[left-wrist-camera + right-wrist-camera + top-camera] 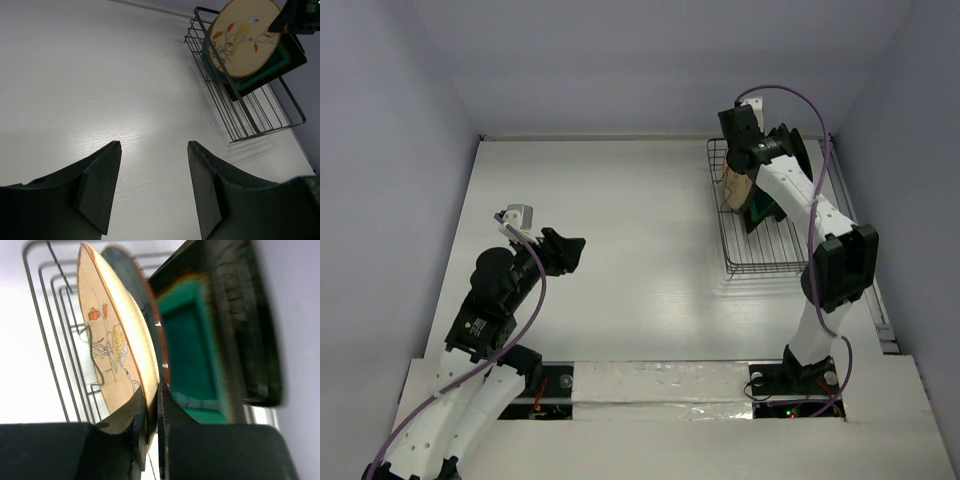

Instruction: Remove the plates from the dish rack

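Observation:
The black wire dish rack (765,245) stands at the far right of the table; it also shows in the left wrist view (240,112). In it stand a round cream plate (244,37) with a bird and orange leaves, a round teal plate (131,295) behind it, a square teal plate (192,350) and a square black plate (295,55). My right gripper (152,390) is shut on the rim of the cream plate (117,355), over the rack's far end (740,180). My left gripper (154,145) is open and empty above the bare table at the left (565,250).
The white table (630,220) is walled in by grey panels on three sides. The rack sits close to the right wall. A taped strip (660,385) runs along the near edge between the arm bases.

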Robot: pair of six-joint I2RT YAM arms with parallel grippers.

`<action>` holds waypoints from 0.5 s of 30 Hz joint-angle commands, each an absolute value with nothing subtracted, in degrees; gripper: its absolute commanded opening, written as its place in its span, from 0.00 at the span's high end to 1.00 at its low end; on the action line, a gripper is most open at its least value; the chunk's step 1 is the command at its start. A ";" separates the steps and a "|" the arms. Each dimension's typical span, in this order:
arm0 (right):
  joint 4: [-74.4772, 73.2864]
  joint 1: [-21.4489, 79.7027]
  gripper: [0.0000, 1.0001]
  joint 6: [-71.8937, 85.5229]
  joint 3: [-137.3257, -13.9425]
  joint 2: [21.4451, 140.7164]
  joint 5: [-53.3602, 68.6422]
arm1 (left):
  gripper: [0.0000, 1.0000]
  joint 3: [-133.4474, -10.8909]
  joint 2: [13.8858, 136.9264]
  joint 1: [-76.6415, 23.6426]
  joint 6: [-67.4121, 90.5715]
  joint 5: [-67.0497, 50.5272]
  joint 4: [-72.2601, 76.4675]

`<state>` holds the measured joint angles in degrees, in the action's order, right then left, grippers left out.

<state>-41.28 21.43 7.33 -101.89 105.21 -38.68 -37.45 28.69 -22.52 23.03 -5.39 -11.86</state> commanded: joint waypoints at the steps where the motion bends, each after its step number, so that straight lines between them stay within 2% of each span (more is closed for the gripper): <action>1: -35.15 23.02 1.00 6.33 -105.64 95.54 -42.36 | 0.48 -37.09 28.39 -22.85 22.41 -5.89 -9.49; 8: -32.88 27.67 1.00 5.28 -104.86 88.17 -44.65 | 0.48 -37.09 26.90 -22.85 22.50 -5.45 -9.58; 15: -22.96 36.72 1.00 16.32 -98.71 83.93 -24.81 | 0.48 -37.26 24.17 -21.71 22.94 -2.56 -9.84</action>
